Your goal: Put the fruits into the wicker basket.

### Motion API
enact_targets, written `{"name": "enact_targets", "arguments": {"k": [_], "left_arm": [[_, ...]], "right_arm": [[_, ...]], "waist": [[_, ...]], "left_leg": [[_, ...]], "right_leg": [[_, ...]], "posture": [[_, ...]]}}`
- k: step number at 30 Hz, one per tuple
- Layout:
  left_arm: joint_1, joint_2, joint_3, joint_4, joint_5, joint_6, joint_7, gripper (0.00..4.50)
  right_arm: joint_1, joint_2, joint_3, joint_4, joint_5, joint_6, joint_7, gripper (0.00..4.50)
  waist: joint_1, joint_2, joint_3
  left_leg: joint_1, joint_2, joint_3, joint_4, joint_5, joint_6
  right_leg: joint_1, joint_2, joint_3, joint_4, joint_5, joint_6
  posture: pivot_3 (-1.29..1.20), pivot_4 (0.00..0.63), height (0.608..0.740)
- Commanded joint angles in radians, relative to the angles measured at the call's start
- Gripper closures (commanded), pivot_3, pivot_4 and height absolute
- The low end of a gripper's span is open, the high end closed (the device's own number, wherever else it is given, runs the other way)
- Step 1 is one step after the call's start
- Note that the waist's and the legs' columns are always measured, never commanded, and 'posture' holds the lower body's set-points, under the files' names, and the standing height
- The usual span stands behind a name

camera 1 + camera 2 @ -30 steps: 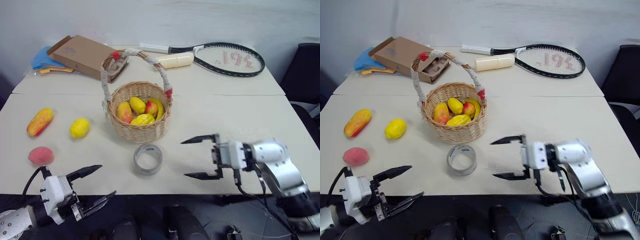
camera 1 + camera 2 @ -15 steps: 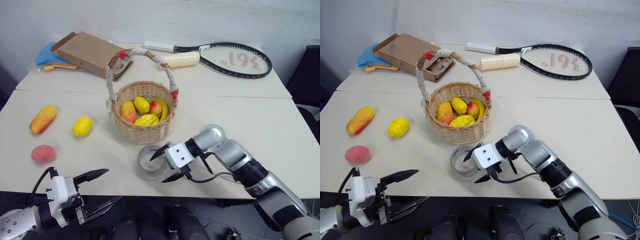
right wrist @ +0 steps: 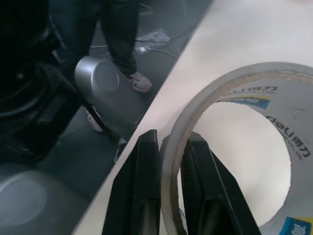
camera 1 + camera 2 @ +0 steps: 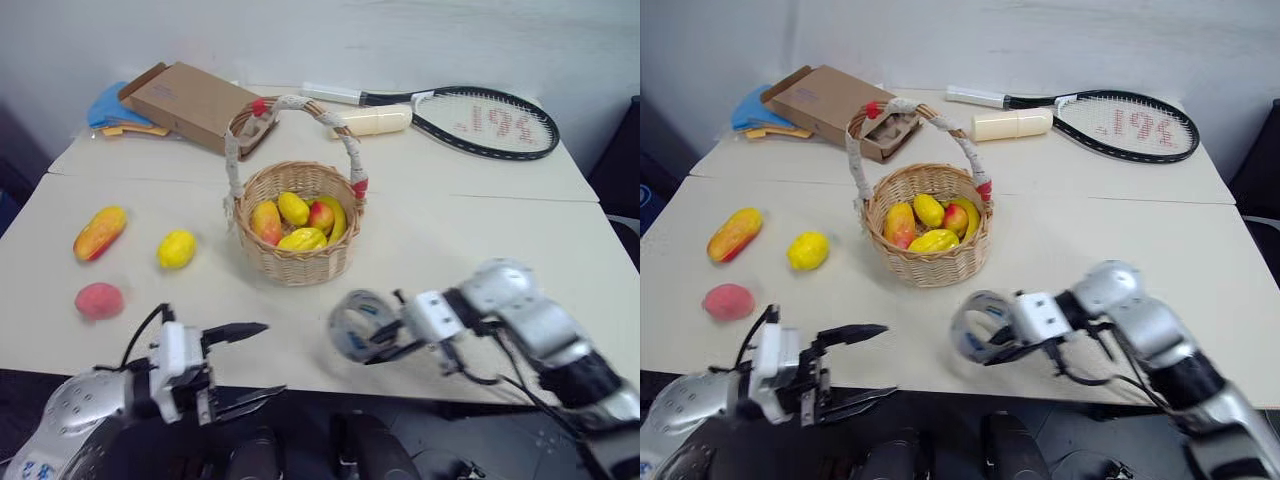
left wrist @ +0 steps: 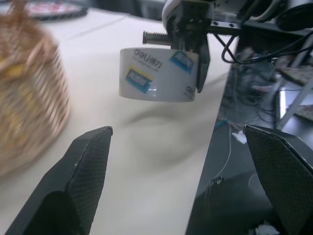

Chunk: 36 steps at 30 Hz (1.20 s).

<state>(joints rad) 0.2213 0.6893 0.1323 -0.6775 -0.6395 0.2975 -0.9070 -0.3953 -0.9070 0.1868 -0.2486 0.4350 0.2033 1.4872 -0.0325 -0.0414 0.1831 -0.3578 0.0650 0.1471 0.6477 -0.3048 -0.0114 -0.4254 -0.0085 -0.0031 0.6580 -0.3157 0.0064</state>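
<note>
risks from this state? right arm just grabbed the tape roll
1. The right gripper pinches only the thin wall of the tape roll, lifted at the table's near edge; a slip probably drops it to the floor.
2. The mango, lemon and peach lie outside the wicker basket; the left gripper, fingers open, holds nothing.

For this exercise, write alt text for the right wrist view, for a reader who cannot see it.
The right gripper has its two black fingers shut on the wall of a roll of clear tape, one inside the ring and one outside, held above the pale table near its edge.
</note>
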Motion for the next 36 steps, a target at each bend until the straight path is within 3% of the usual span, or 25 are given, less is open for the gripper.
{"name": "enact_targets", "arguments": {"k": [1,5,9,14,18,23,26,30,32,36], "left_arm": [[-0.102,-0.038,-0.101,-0.002,0.023,-0.004,0.006,0.0],[-0.239,-0.122,-0.199,0.055,0.06,-0.01,0.032,0.0],[-0.297,-0.171,-0.221,0.088,0.056,-0.006,0.043,0.0],[-0.267,-0.14,-0.213,0.095,0.085,-0.026,0.014,0.0],[-0.235,-0.113,-0.195,0.08,0.102,-0.043,0.01,0.0],[-0.168,-0.078,-0.107,0.062,0.089,-0.05,0.022,0.0],[-0.087,-0.059,-0.028,0.065,0.111,-0.102,0.02,0.0],[0.041,-0.079,0.112,0.11,0.155,-0.192,0.059,0.0],[0.107,-0.121,0.214,0.128,0.142,-0.222,0.105,0.0],[0.24,-0.202,0.357,0.151,0.153,-0.292,0.154,0.0]], "right_arm": [[0.035,-0.116,-0.194,0.063,0.052,0.119,-0.048,4.28],[-0.052,-0.192,-0.216,0.498,-0.141,-0.071,-0.101,4.28],[-0.203,-0.154,-0.169,0.896,-0.285,-0.262,-0.172,4.28],[-0.327,-0.101,-0.156,1.158,-0.354,-0.364,-0.195,4.28],[-0.32,-0.113,-0.178,1.213,-0.352,-0.428,-0.14,2.98],[-0.25,-0.158,-0.305,1.154,-0.262,-0.535,-0.134,1.21],[-0.204,-0.164,-0.385,1.017,-0.158,-0.439,-0.099,0.17],[-0.035,-0.11,-0.475,0.647,0.086,-0.148,-0.039,0.05],[0.093,-0.02,-0.478,0.429,0.176,-0.134,-0.049,0.05],[0.222,0.149,-0.412,0.202,0.211,-0.179,-0.065,0.05]], "waist": [[-0.005,0.0,0.0],[-0.01,0.0,0.0],[-0.022,0.002,0.002],[-0.04,0.008,0.005],[-0.044,0.011,0.007],[-0.048,0.011,0.007],[-0.054,0.012,0.007],[-0.055,0.011,0.007],[-0.051,0.008,0.006],[-0.049,0.006,0.005]], "left_leg": [[0.001,0.0,0.0,0.0,0.0,0.0],[0.004,-0.001,0.001,0.001,0.002,0.002],[0.004,-0.002,0.001,0.0,0.005,0.002],[0.006,-0.002,-0.001,-0.001,0.011,-0.009],[0.005,-0.002,-0.002,-0.001,0.012,-0.01],[0.005,-0.003,-0.002,0.0,0.012,-0.01],[0.005,-0.003,-0.002,0.0,0.012,-0.01],[0.006,-0.002,-0.004,-0.001,0.011,-0.011],[0.006,-0.001,-0.008,-0.001,0.01,-0.011],[0.003,0.0,-0.011,-0.001,0.005,-0.007]], "right_leg": [[0.0,0.0,0.001,0.0,0.0,0.0],[0.003,0.002,0.003,-0.001,0.0,0.0],[0.003,0.003,0.006,-0.001,0.001,0.002],[0.003,0.007,0.011,0.001,0.002,0.002],[0.002,0.007,0.011,0.002,0.002,0.003],[0.002,0.007,0.012,0.002,0.003,0.004],[0.002,0.007,0.012,0.002,0.002,0.004],[0.002,0.007,0.012,0.002,0.002,0.003],[0.003,0.01,0.012,0.001,0.002,0.003],[0.003,0.012,0.01,-0.001,0.002,0.004]], "posture": [[0.0,0.15,0.74],[0.0,0.15,0.74],[0.0,0.15,0.74],[0.0,0.15,0.74],[0.0,0.15,0.74],[0.0,0.15,0.74],[0.0,0.15,0.74],[0.0,0.15,0.74],[0.0,0.15,0.74],[0.0,0.15,0.74]]}}
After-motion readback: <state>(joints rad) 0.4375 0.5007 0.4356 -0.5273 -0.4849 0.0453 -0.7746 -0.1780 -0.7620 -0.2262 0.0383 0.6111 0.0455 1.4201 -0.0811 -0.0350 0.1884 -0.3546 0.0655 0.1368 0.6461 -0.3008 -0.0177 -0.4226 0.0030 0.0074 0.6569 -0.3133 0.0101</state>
